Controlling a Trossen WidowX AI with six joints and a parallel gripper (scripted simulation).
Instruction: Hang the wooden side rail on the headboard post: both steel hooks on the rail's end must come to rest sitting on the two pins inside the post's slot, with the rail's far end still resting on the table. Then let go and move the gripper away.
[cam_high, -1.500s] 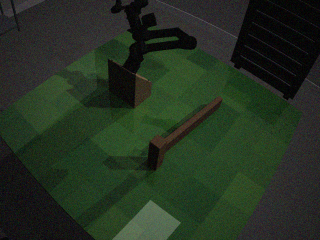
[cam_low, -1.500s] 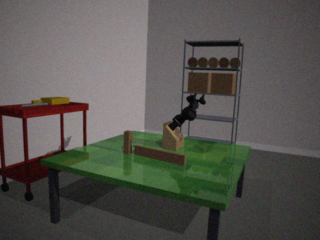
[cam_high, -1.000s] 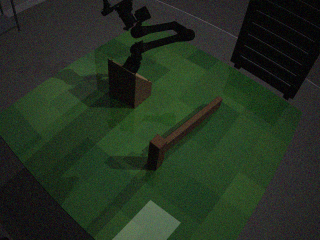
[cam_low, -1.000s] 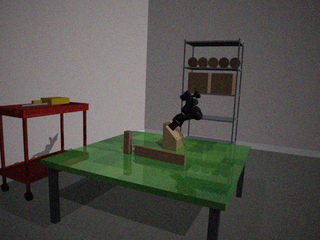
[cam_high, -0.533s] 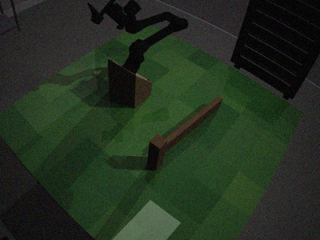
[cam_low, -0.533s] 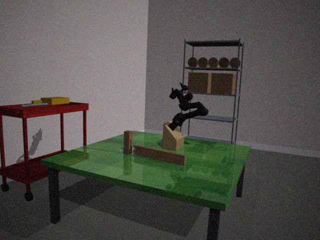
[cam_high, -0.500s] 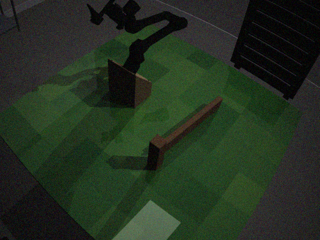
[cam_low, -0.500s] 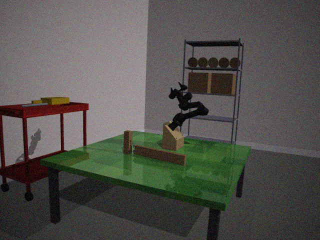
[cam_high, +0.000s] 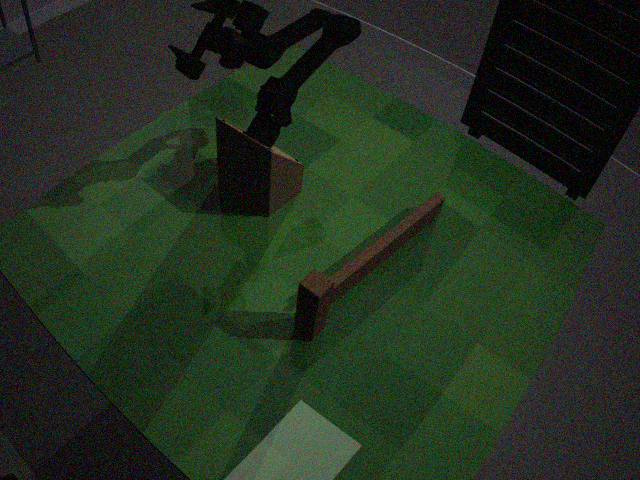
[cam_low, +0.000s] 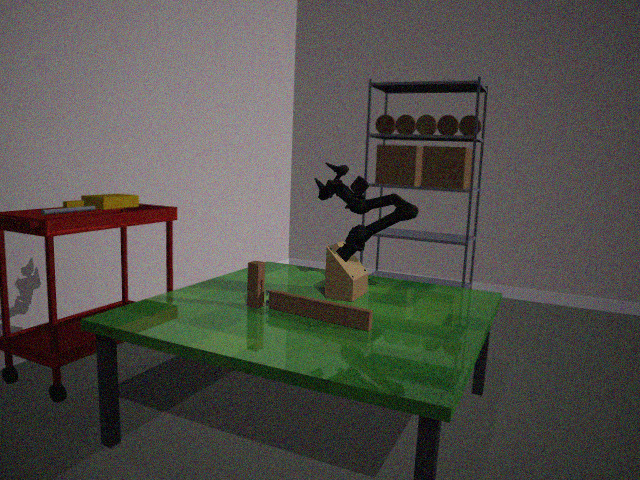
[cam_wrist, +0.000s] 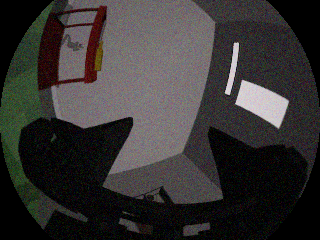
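The wooden headboard post (cam_high: 305, 312) (cam_low: 255, 285) stands upright on the green table (cam_high: 491, 289) (cam_low: 206, 343). The wooden side rail (cam_high: 385, 250) (cam_low: 320, 310) stands low on its long edge, one end close beside the post and the other end away from it. In the exterior view a narrow gap shows between post and rail, with a small dark hook-like detail in it. The pins and the hooks' exact seating cannot be made out. My gripper (cam_high: 181, 26) (cam_low: 321, 172) (cam_wrist: 171, 126) is open and empty, high above the table and well away from the rail and post.
My arm's wooden base block (cam_high: 286, 180) (cam_low: 338, 279) stands behind the rail. A pale rectangle (cam_high: 305, 439) lies at the table's near side. A red cart (cam_low: 49, 224) (cam_wrist: 50, 52), a metal shelf (cam_low: 423, 237) and a dark cabinet (cam_high: 547, 87) stand beyond the table.
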